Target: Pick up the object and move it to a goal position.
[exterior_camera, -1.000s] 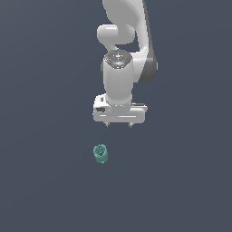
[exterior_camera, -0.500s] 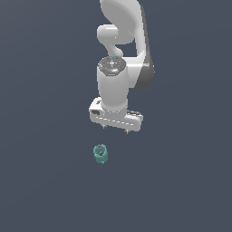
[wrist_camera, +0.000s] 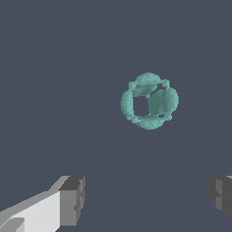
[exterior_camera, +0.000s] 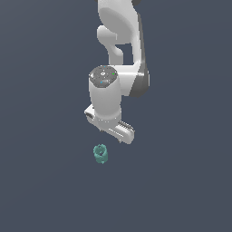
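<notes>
Lying on the dark floor, the teal object [exterior_camera: 100,153] sits to the exterior view's left of and just below the gripper [exterior_camera: 110,130], not yet between the jaws. The wrist view alone shows the jaws spread wide with nothing between them, the object [wrist_camera: 149,101] ahead of the gap, and a hole running through it.

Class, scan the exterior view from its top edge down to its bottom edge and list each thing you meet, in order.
White robot arm → gripper, its fingers spread apart → teal-green object, lying below the gripper and apart from it.
</notes>
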Tool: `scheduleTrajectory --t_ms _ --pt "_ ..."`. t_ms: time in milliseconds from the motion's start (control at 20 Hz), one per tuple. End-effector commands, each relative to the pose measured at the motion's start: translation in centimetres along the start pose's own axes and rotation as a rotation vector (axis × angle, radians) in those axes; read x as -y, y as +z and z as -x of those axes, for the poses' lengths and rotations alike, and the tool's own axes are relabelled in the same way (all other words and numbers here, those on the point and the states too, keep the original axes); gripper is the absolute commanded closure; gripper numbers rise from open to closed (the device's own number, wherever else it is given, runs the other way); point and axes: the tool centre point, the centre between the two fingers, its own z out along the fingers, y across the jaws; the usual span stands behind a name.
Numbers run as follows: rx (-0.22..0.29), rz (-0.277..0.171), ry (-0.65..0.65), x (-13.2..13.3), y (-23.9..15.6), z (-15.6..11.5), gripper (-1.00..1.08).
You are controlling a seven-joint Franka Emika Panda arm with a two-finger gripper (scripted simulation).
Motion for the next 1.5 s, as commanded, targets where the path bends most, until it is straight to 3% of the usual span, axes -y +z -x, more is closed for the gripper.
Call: scheduleTrajectory --t_ms 0,850,1450 --pt "0.001 0.002 0.079 -0.2 0.4 -0.7 -0.92" --pt "-0.007 0.022 0.566 -1.4 2.7 -5.1 -0.92" --pt "-0.014 0.029 0.71 -1.8 3.4 -6.3 -0.92"
